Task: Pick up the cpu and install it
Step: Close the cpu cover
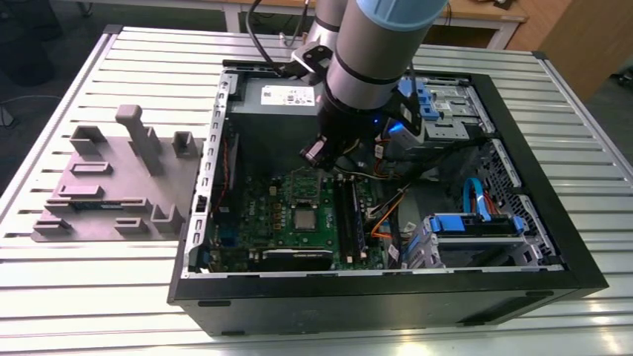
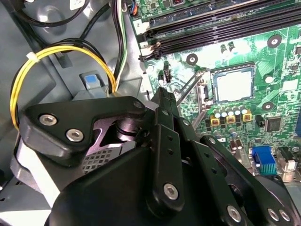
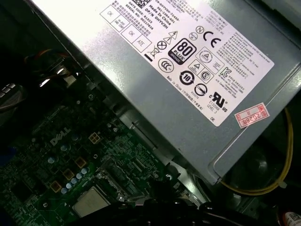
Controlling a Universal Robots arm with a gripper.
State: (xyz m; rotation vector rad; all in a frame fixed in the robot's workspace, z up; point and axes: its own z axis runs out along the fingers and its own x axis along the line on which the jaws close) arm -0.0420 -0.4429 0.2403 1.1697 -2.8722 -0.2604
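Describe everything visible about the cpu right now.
The cpu is a small, flat, square chip with a pale silvery-grey metal top. It lies flat in the socket on the green motherboard, framed by the socket's dark edge, with the metal retention frame swung open beside it. In the exterior view it sits near the board's middle; the first wrist view shows it too. Nothing rests on top of it, and the gripper is off to one side, not touching it.
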